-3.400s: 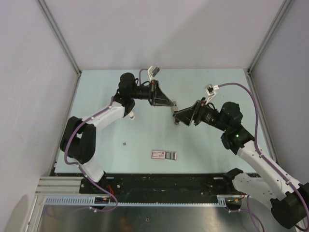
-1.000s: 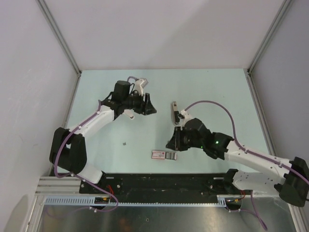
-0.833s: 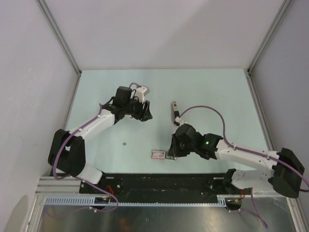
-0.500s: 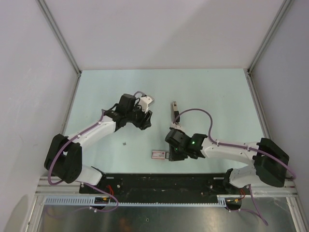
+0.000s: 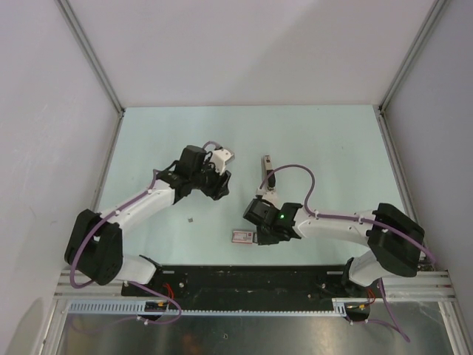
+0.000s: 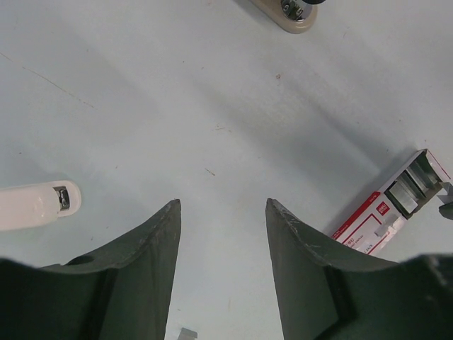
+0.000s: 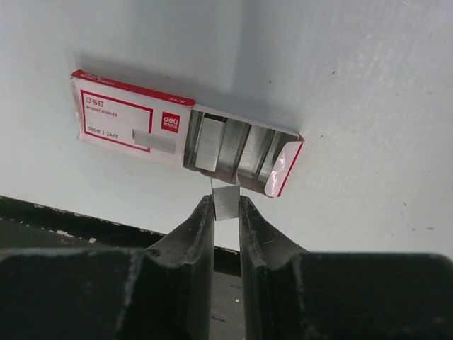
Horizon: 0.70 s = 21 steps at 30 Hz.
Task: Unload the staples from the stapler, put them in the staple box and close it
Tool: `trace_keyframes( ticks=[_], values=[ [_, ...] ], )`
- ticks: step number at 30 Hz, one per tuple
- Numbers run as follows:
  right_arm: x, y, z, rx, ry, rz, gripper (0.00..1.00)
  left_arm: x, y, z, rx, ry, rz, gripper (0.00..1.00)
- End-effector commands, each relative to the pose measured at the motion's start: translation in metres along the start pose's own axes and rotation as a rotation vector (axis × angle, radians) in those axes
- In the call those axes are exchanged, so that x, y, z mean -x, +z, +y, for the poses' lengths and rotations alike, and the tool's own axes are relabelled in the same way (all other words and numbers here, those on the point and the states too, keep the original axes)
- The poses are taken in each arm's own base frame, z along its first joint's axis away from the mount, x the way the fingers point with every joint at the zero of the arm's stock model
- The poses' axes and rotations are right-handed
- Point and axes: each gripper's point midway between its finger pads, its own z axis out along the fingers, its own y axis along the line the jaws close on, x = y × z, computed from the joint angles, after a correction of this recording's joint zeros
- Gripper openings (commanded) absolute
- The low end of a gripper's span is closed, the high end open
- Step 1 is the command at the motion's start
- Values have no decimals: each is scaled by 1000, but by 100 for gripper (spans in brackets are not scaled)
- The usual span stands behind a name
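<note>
Left hand (image 6: 223, 207) half open, right hand (image 7: 226, 201) tight around staples (image 7: 227, 205), both arms low.

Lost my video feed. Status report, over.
Left gripper open, empty. Right gripper shut on staple strip at the open staple box mouth. Stapler lies apart; nothing blocking.

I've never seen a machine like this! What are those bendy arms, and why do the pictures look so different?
They are two robot arms with pincer hands, called grippers. One picture looks down from above; the other two come from small cameras on each wrist. On the pale table lie a stapler and an opened staple box. The right gripper pinches a small strip of staples just by the box. The left gripper is open and holds nothing.
</note>
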Motion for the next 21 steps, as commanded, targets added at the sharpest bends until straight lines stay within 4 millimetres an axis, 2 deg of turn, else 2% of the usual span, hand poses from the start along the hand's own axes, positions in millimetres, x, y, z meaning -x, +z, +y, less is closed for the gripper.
trace_keyframes(
  ticks=[1,21],
  values=[
    [9,1,4,-20,22,-32,0,8,-8,-4,-14,79,-38,56],
    [6,11,11,-8,2,-6,1,8,-8,-9,-27,82,-38,55]
  ],
)
